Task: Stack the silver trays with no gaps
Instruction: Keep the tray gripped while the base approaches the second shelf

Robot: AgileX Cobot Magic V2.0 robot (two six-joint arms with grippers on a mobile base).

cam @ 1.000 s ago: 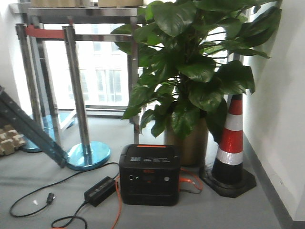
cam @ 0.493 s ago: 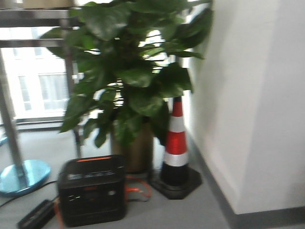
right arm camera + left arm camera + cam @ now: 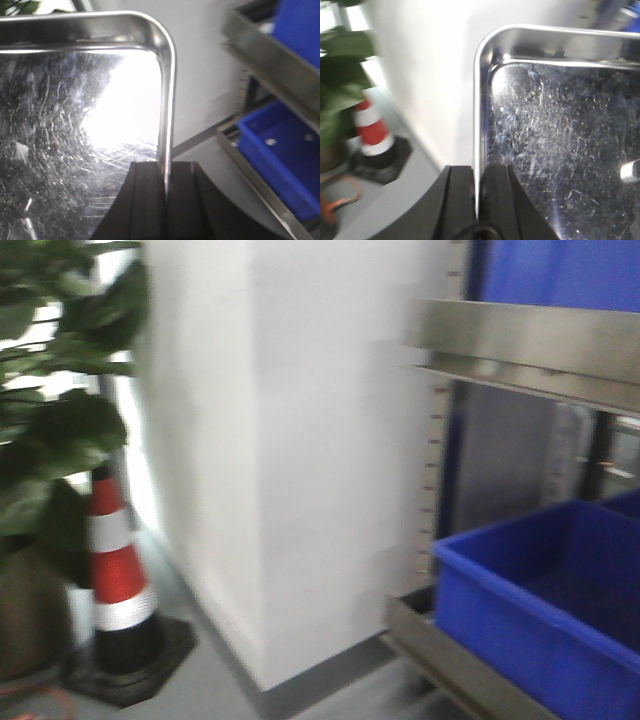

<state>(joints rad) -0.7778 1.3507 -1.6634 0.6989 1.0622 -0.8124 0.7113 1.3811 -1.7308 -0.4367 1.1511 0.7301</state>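
A scratched silver tray (image 3: pixel 555 115) fills the left wrist view, and my left gripper (image 3: pixel 478 172) is shut on its left rim, one finger outside and one inside. The right wrist view shows the silver tray (image 3: pixel 75 100) with a bright glare on its floor. My right gripper (image 3: pixel 165 170) is shut on the tray's right rim. The tray hangs in the air between the two arms, above the floor. Neither the tray nor the grippers show in the front view.
A white wall corner (image 3: pixel 260 460) stands straight ahead. To the right is a steel shelf rail (image 3: pixel 530 350) with a blue bin (image 3: pixel 550 610) below it. A traffic cone (image 3: pixel 115 580) and a potted plant (image 3: pixel 50 440) stand at the left.
The front view has swung to the right: the power station and stanchions have left the frame, the cone and plant slid to the left edge, and the shelf with the blue bin came in.
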